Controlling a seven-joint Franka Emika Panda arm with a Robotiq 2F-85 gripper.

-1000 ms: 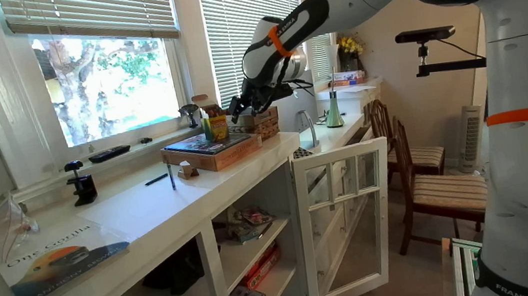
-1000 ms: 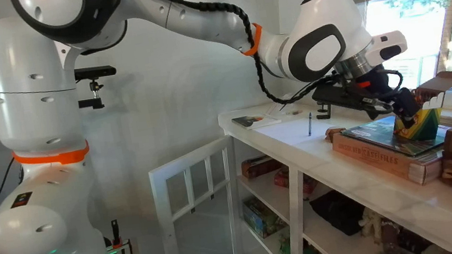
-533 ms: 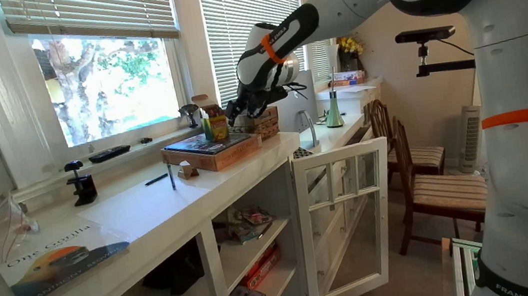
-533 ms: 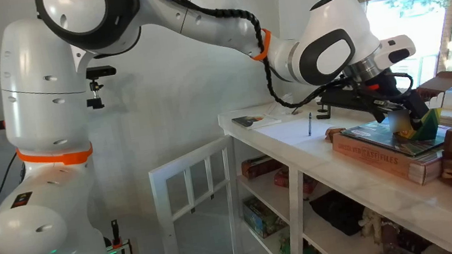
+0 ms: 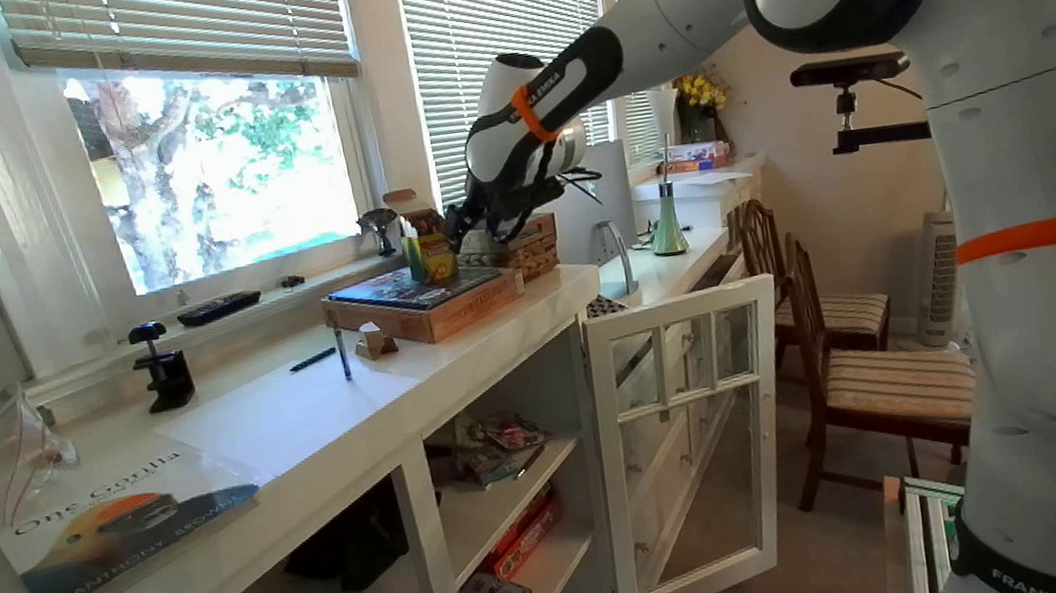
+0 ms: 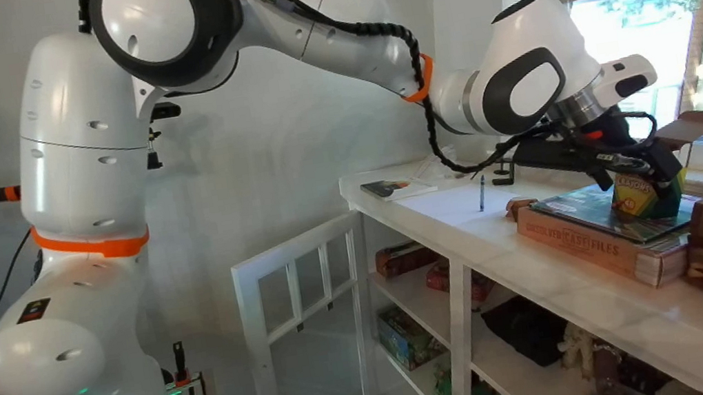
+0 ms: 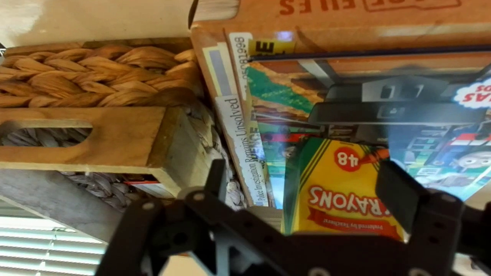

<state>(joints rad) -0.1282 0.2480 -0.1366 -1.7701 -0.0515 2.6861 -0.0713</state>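
A yellow and green crayon box stands with its top flap up on a picture-covered case, which lies on a brown cardboard box. In the wrist view my gripper is open, its fingers wide apart over the crayon box. The right finger overlaps the box's right edge; whether it touches cannot be told. A gap shows between the left finger and the box's green side. White crayon tips stick up from the box. In both exterior views the gripper is close against the box, partly covering it in one.
A woven basket with a wooden handle sits right beside the cardboard box. A small brown paper piece, an upright pen, white paper, a black clamp and a book are on the counter. A cabinet door hangs open.
The arm has swung toward the window side, bringing the gripper closer to the crayon box. The jaws stayed open, and the box has not visibly moved.
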